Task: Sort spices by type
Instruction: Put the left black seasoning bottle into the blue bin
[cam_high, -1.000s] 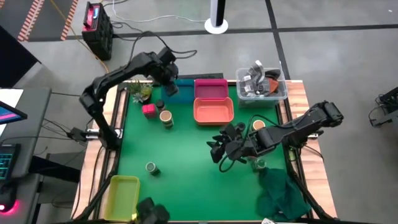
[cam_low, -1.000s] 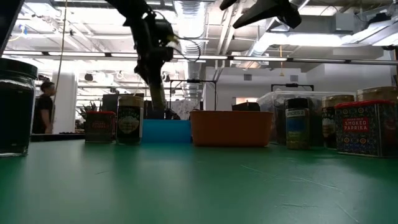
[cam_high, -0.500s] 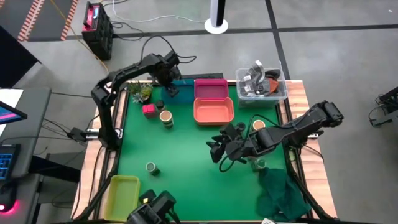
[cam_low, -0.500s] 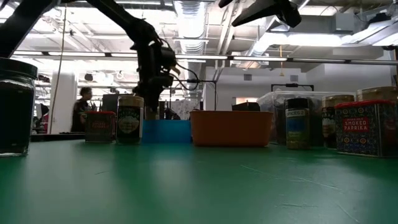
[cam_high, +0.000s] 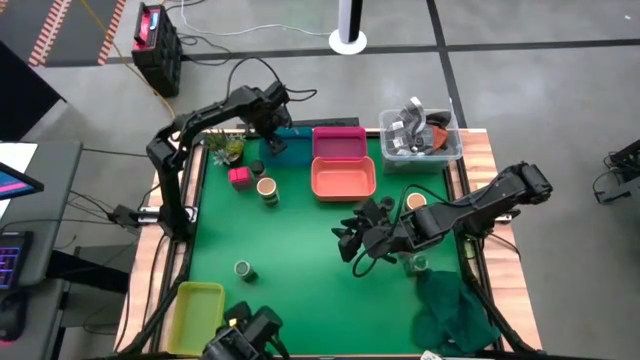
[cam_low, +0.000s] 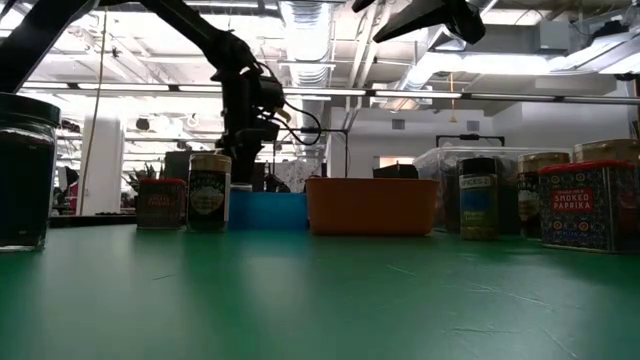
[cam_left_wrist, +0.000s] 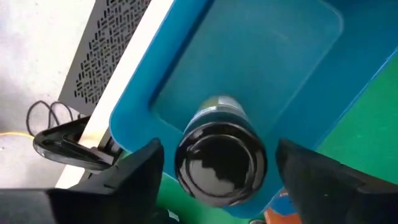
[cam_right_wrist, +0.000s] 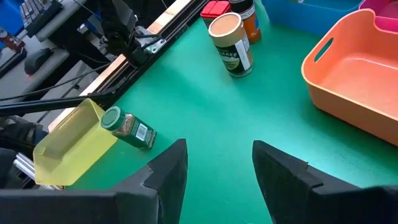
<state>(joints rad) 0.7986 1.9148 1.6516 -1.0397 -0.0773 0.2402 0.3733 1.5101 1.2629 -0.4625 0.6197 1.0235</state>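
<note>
step: we drop dark jar (cam_left_wrist: 221, 163) in blue tray (cam_left_wrist: 292, 56) | left gripper (cam_left_wrist: 217, 171) fingers apart, jar between | next: we lift clear

Bright overhead ceiling lights (cam_low: 300, 20), soft shadows, near foreground slightly blurred

The bench (cam_high: 300, 240) is covered in green, with pale wooden edges. A blue tray (cam_left_wrist: 261, 68) holds a jar with a glossy black lid (cam_left_wrist: 221, 163). Beside it sit a pink tray (cam_high: 339, 143) and an orange tray (cam_high: 343, 180). A yellow tray (cam_right_wrist: 68, 146) lies by a green-topped jar (cam_right_wrist: 127, 127). The tan-topped jar (cam_right_wrist: 231, 44) has a dark label, and the paprika box (cam_low: 587, 205) is red-lidded and dark-patterned.
</note>
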